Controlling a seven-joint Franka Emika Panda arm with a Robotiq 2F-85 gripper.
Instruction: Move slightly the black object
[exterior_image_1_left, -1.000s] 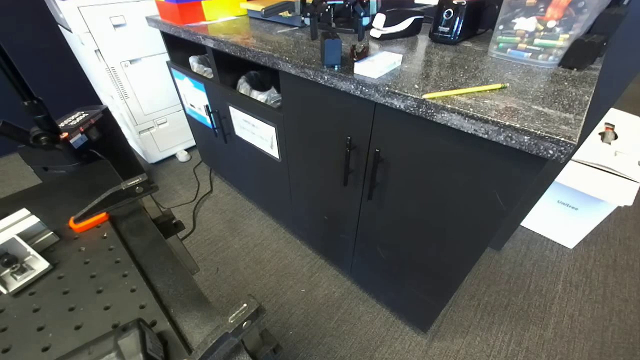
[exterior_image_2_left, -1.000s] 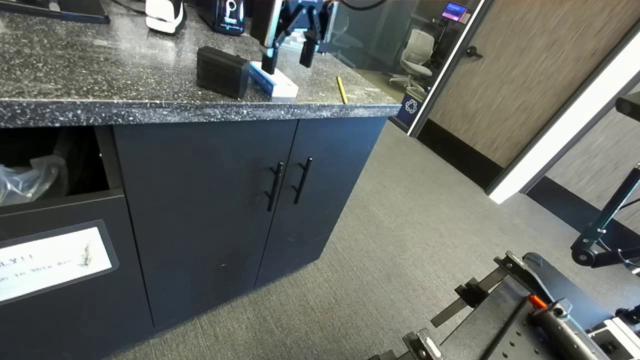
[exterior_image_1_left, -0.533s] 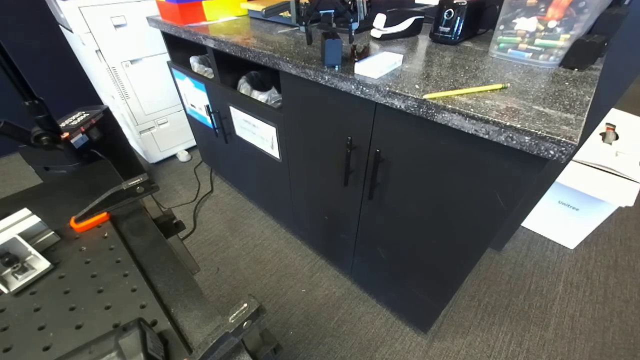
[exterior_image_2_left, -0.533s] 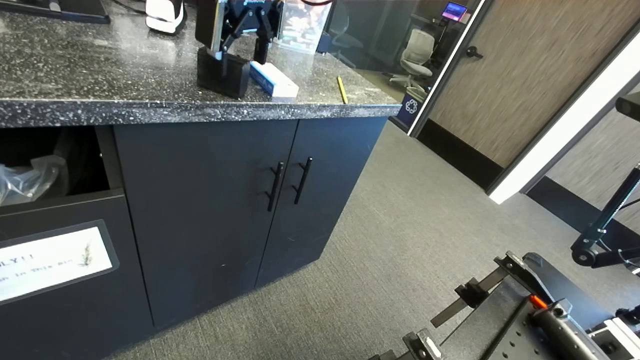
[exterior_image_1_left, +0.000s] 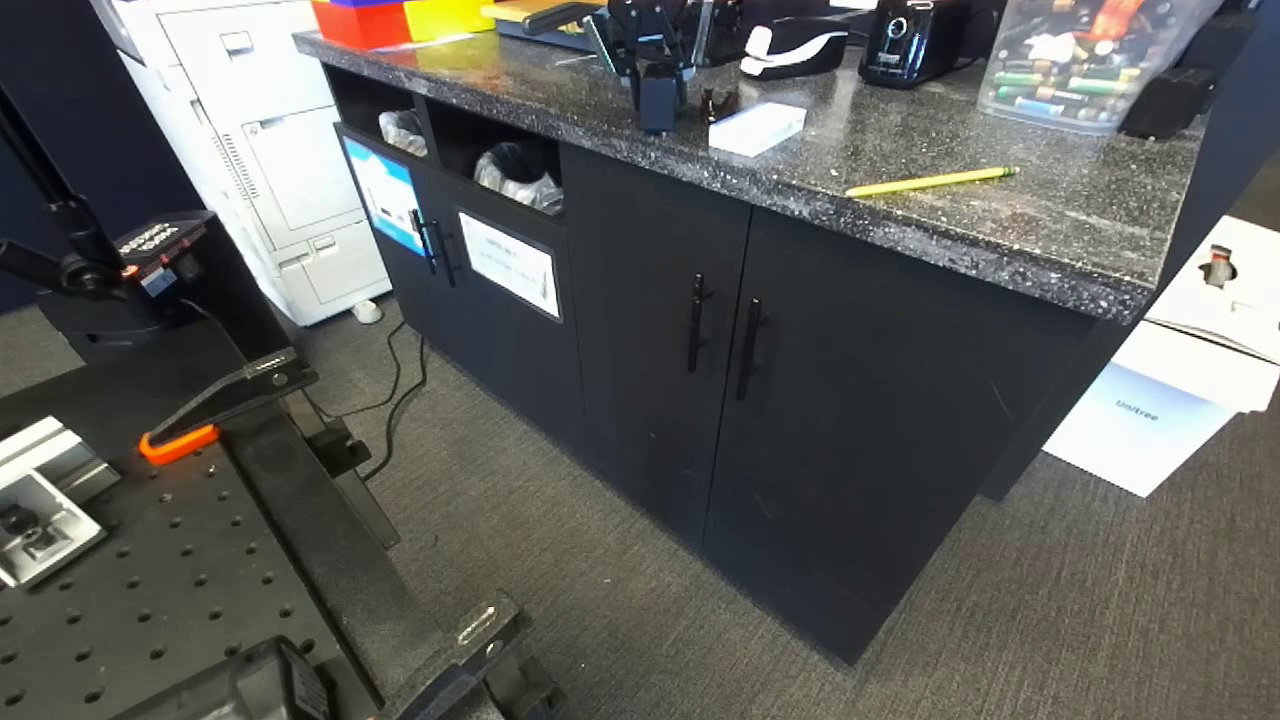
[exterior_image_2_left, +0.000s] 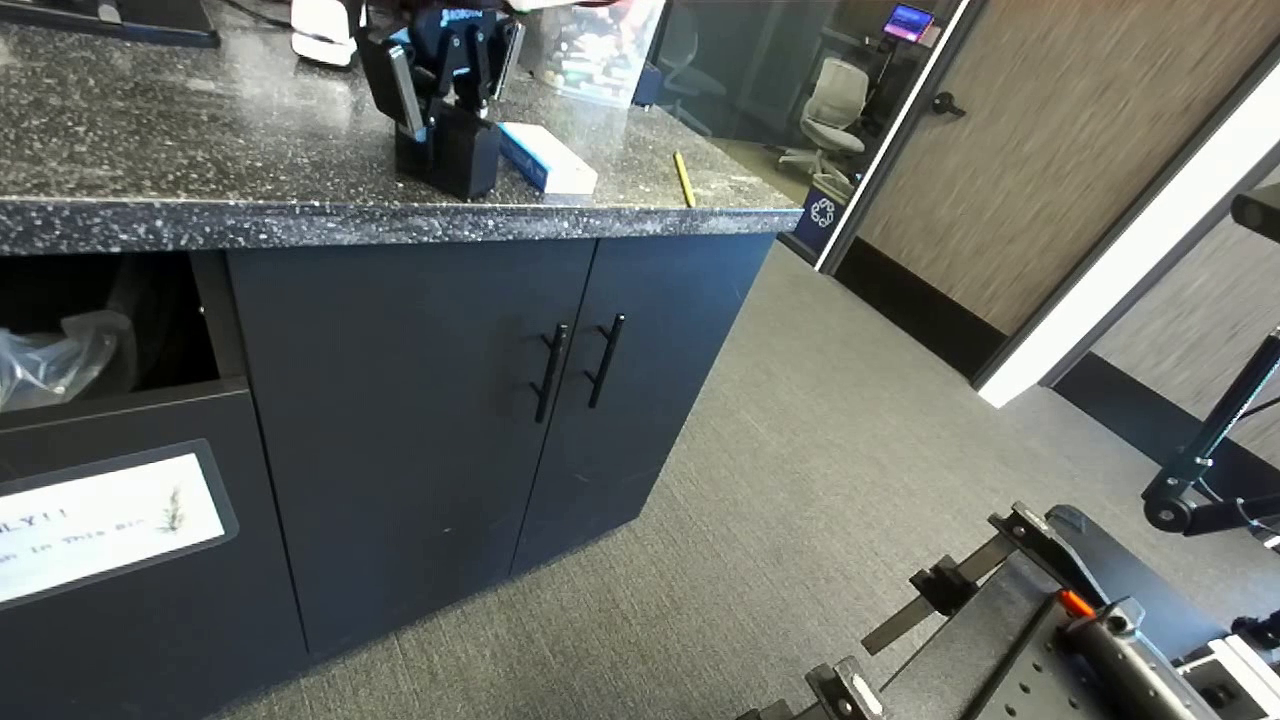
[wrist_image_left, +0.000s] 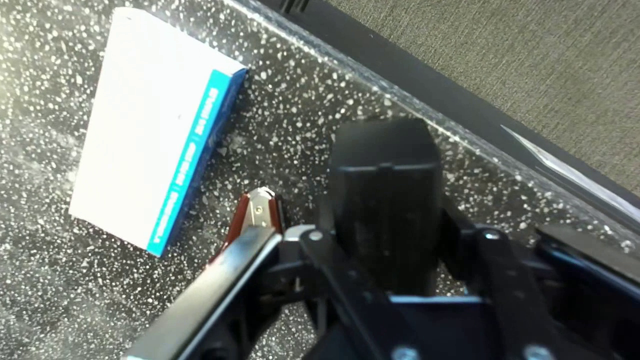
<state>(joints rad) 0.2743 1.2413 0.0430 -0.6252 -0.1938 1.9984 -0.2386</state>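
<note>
A black two-fingered gripper (exterior_image_1_left: 659, 94) is clasping the plain, matte black, upright block (wrist_image_left: 385, 197) between its fingers. The block is standing near the edge of the dark, white-speckled countertop (exterior_image_1_left: 1080, 205). A red-and-silver metal tool (wrist_image_left: 259, 207) and a flat white box (wrist_image_left: 145, 125) with a blue side are lying near it, and a yellow pencil (exterior_image_1_left: 930, 182) is lying well apart.

"Unitree" stands on the pale-blue-and-white box (exterior_image_1_left: 1140, 432) at right, a recycling sign (exterior_image_2_left: 822, 212) on the far dark-blue bin (exterior_image_2_left: 812, 236), "LY!!" and "In This" on the left white rectangular label (exterior_image_2_left: 110, 525), "ROBOT" on the black gripper (exterior_image_2_left: 447, 128).
</note>
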